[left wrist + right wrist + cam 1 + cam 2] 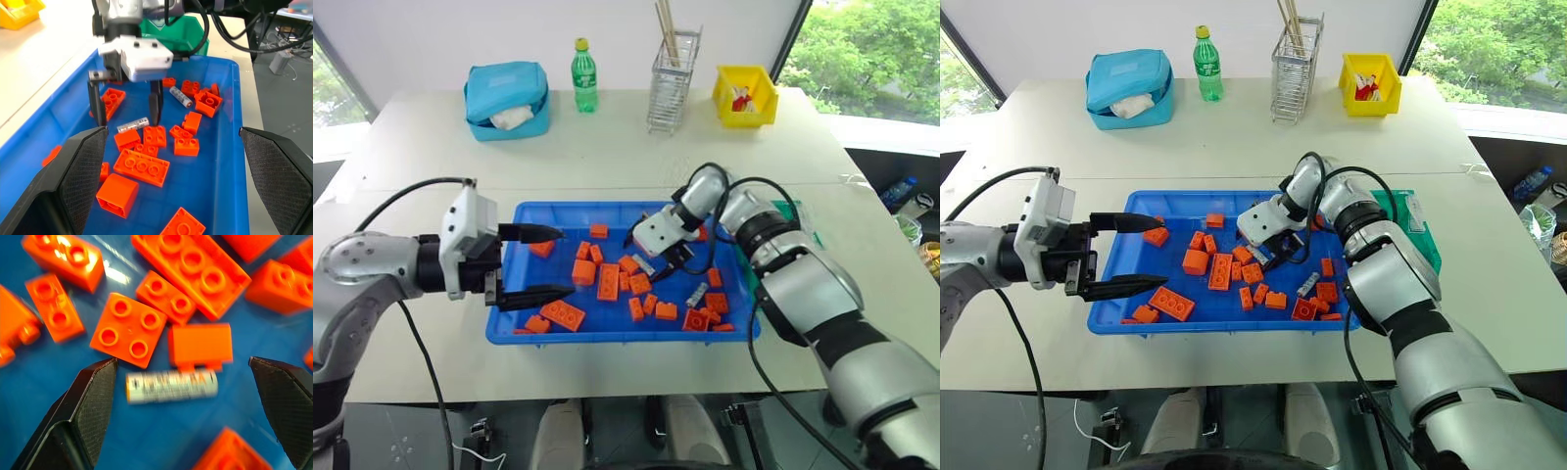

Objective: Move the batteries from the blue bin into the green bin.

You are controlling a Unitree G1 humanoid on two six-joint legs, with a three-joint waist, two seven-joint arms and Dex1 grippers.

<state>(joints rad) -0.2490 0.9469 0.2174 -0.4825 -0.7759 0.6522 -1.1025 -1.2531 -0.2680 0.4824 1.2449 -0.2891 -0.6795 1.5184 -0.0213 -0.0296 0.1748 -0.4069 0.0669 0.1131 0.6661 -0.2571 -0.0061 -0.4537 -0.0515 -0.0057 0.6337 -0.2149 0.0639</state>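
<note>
Silver-grey battery [171,387], printed label, lying among orange bricks [129,330]; right gripper [124,110] spread astride it; left wrist view adds a second battery [180,96].

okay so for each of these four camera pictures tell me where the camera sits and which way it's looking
Left eye, right eye: on the head, looking forward and down at the blue bin; both arms show.
Left wrist: on the left arm, looking between the open left gripper at the right gripper.
Right wrist: on the right arm, looking down between open fingers at a battery.
Shared: both wrist views show that battery among orange bricks.
</note>
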